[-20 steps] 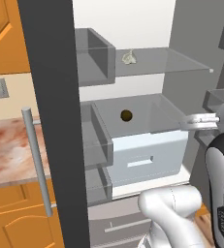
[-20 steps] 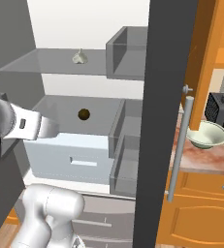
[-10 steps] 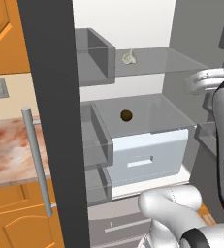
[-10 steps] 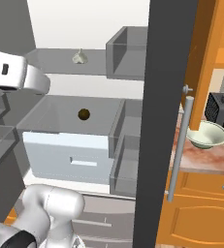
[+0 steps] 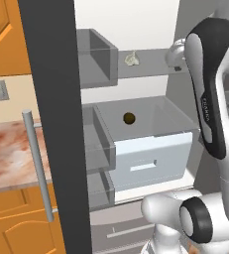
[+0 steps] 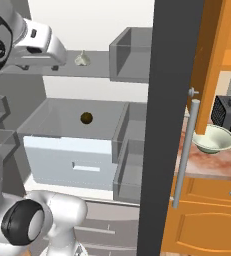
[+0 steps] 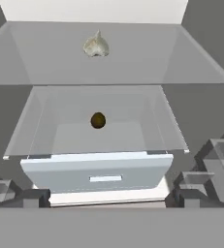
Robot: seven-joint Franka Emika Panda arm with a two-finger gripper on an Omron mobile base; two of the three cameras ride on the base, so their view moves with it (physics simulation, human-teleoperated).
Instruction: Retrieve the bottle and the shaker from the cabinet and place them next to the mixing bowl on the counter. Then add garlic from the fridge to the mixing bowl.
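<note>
A: Garlic (image 7: pixel 96 45) sits on the fridge's glass shelf (image 7: pixel 45 63), toward the back, above the lower one (image 7: pixel 98 170) holding a small brown round thing (image 7: pixel 98 120).

B: Your gripper (image 6: pixel 37 62)?

A: My jaws are spread wide, holding nothing, level with that shelf. The mixing bowl (image 6: pixel 213 139) rests on the counter (image 6: pixel 207 162) beside the toaster (image 6: pixel 229 112).

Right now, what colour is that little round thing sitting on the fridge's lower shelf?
The round thing is a dark olive-brown, clearest in the hand view.
</note>
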